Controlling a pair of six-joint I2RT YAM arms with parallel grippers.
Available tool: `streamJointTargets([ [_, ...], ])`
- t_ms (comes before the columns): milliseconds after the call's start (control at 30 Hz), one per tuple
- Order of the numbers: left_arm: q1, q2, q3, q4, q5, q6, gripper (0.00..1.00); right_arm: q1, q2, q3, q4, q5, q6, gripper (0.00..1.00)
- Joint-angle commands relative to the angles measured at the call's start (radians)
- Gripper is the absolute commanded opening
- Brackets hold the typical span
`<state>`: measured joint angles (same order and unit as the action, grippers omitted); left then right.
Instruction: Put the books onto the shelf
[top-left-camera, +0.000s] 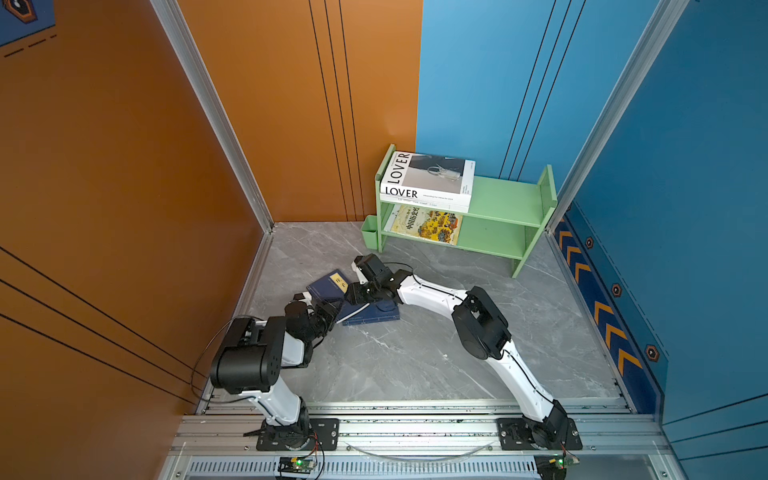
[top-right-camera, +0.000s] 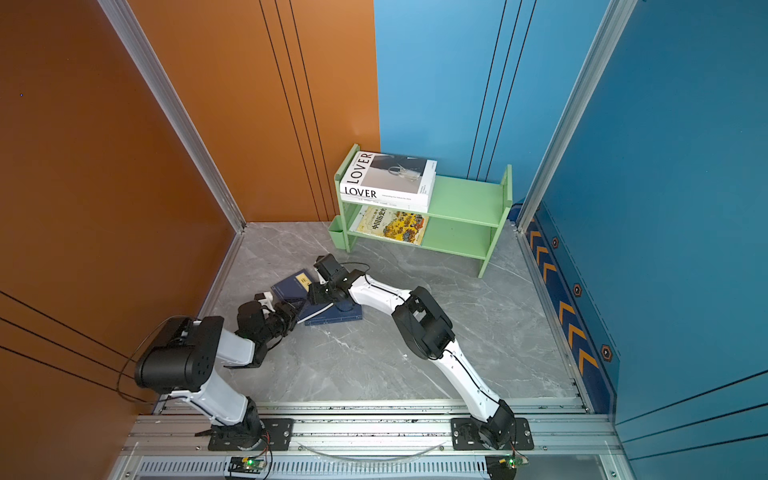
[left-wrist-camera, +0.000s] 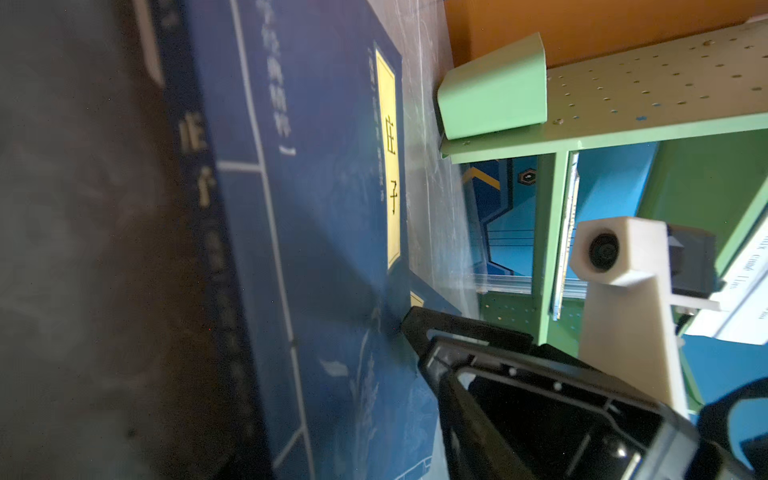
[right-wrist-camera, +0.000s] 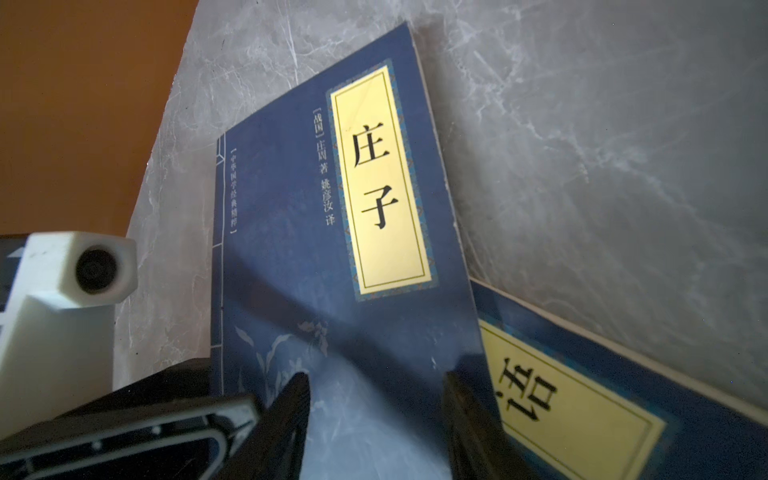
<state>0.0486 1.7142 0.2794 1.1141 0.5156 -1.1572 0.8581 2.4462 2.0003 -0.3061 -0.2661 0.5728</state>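
The light green shelf (top-left-camera: 507, 195) (top-right-camera: 465, 195) stands at the back. On its top tier lies the white "LOVER" book (top-left-camera: 428, 174) (top-right-camera: 386, 174), stacked on another white book. A yellow illustrated book (top-left-camera: 428, 224) (top-right-camera: 392, 224) lies on the lower tier. On the floor a navy book (top-left-camera: 326, 284) (top-right-camera: 289, 286) (left-wrist-camera: 332, 208) (right-wrist-camera: 291, 249) leans across a second navy book (top-left-camera: 374, 318) (top-right-camera: 336, 318) (right-wrist-camera: 582, 395). My left gripper (top-left-camera: 332, 309) (top-right-camera: 293, 309) is at its spine corner, its jaws half open. My right gripper (top-left-camera: 351, 289) (top-right-camera: 313, 291) (right-wrist-camera: 378, 399) is open, both fingers over the cover.
A small green cup (top-left-camera: 369, 232) (left-wrist-camera: 490, 95) hangs on the shelf's left end. The orange wall (top-left-camera: 124, 208) runs close along the left of the navy books. Blue walls stand behind and to the right. An aluminium rail (top-left-camera: 415, 428) carries both arm bases.
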Motion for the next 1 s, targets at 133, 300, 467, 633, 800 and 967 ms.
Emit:
streamJointTargets([
  [133,-0.054,0.144,0.026,0.295,0.055,-0.097,0.42,-0.002,0.109,-0.051,-0.200,0.004,0.015,0.56],
  [300,-0.059,0.118,0.026,0.294,0.034,-0.098,0.33,-0.013,0.090,-0.055,-0.199,0.005,0.016,0.57],
  [467,-0.059,0.106,0.028,0.294,0.031,-0.110,0.18,-0.032,0.047,-0.065,-0.193,0.010,0.013,0.59],
  [633,-0.058,0.062,0.005,0.293,0.011,-0.111,0.11,-0.063,-0.085,-0.163,-0.075,0.001,0.023,0.66],
  [800,-0.058,-0.032,-0.003,0.229,-0.003,-0.098,0.08,-0.092,-0.240,-0.287,0.041,0.009,0.025,0.71],
  [967,-0.067,-0.282,0.057,-0.214,-0.033,0.063,0.15,-0.107,-0.306,-0.353,0.069,0.015,0.035,0.73],
])
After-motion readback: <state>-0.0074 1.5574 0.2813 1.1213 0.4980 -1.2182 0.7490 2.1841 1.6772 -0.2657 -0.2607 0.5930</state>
